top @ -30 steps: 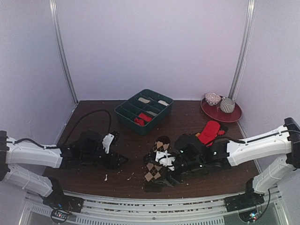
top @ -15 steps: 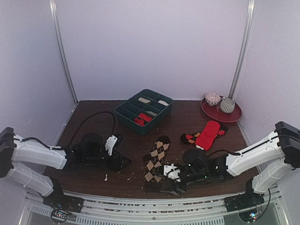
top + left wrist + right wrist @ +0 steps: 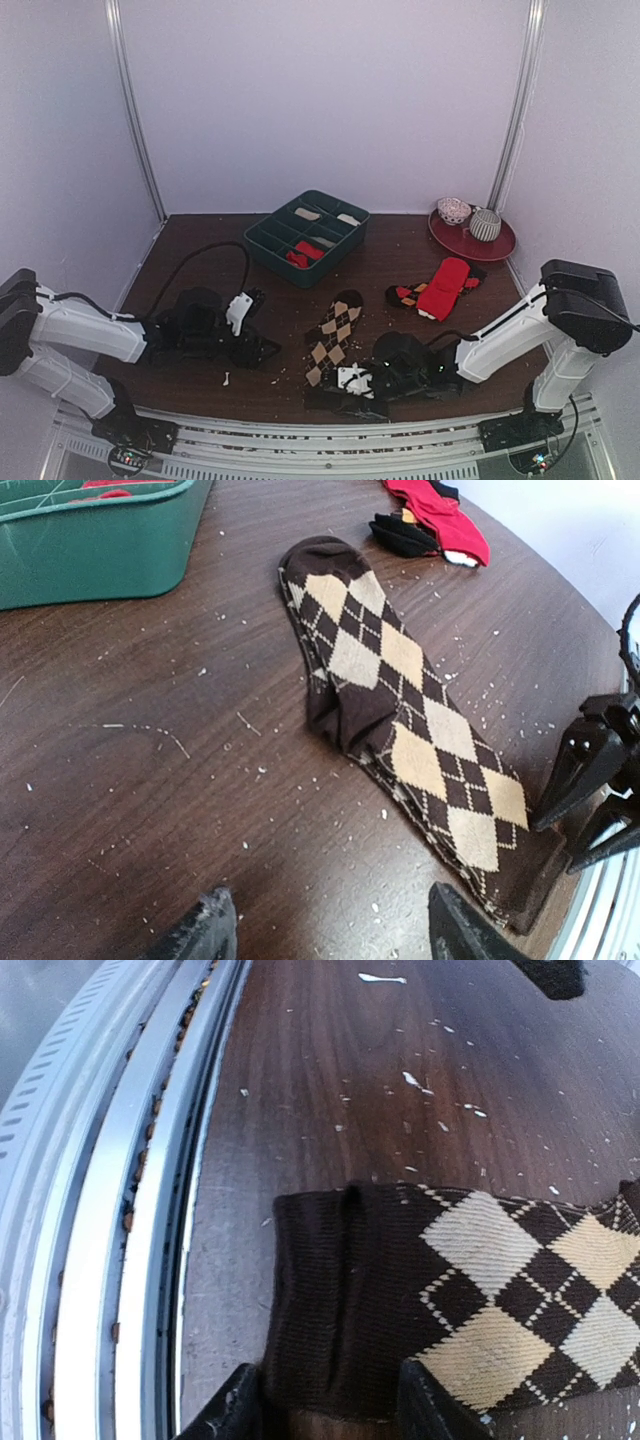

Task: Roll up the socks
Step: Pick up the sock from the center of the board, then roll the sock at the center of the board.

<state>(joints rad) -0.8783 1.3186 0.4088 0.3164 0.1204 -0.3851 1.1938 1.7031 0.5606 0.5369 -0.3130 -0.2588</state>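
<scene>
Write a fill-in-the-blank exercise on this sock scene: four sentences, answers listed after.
1. The argyle socks have tan diamonds on dark ___.
2. The right gripper sits at those socks' ___ end.
3. The compartment tray at the back is coloured ___.
4. The left gripper, open over the table, holds ___.
Missing words: brown; cuff; green; nothing.

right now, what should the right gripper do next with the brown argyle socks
Probably close the right gripper on the cuff of the dark brown socks with tan argyle diamonds: its open fingers straddle that cuff edge near the metal rail, and the socks lie flat, not yet rolled.
</scene>
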